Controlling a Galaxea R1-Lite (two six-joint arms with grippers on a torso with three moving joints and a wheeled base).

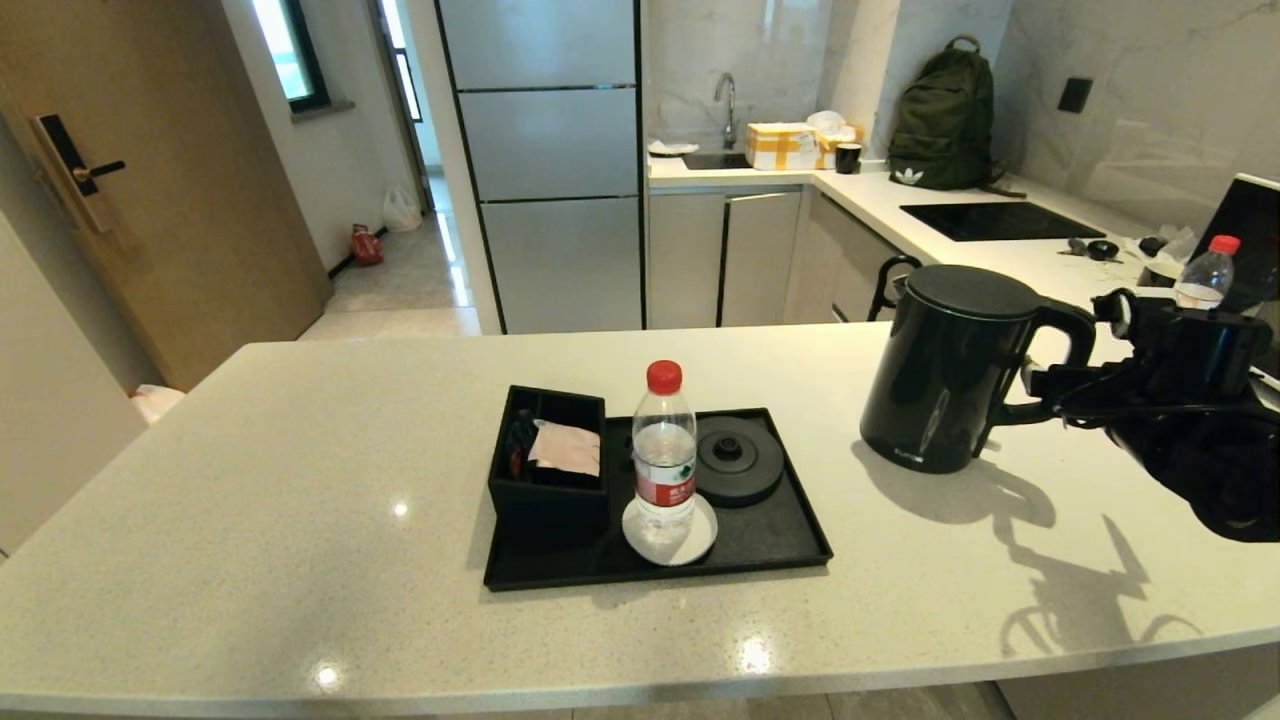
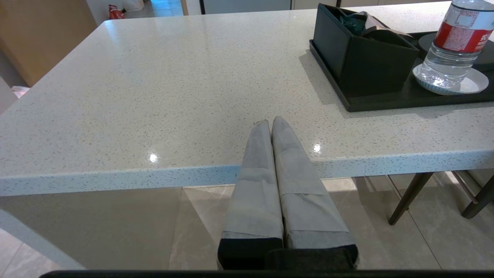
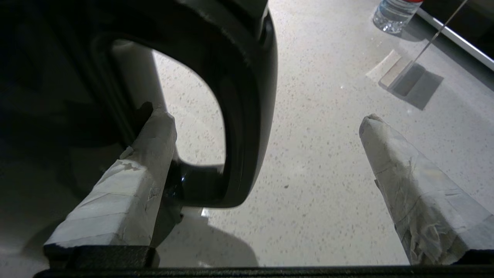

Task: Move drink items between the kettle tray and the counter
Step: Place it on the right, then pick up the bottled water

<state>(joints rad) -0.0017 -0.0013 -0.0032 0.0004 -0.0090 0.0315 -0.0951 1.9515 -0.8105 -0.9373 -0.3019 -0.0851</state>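
The glossy black kettle [image 1: 940, 370] stands on the cream speckled counter [image 1: 300, 520], to the right of the black tray [image 1: 780, 540]. My right gripper [image 1: 1060, 395] is open at its loop handle [image 3: 247, 116]: one finger reaches into the loop, the other stays well clear on the outer side. The clear water bottle [image 1: 663, 450] with red cap stands upright on the white coaster [image 1: 700, 540] in the tray, beside the round kettle base [image 1: 740, 460] and the sachet box [image 1: 548, 480]. My left gripper [image 2: 270, 120] is shut and empty, low at the counter's front edge, left of the tray [image 2: 386, 104].
A second red-capped bottle [image 1: 1205, 270] stands on the counter behind my right arm, next to a dark screen [image 1: 1250, 230]. Beyond lie a hob [image 1: 1000, 220], a green backpack [image 1: 945, 120] and a sink. Chair legs [image 2: 409, 200] show under the counter.
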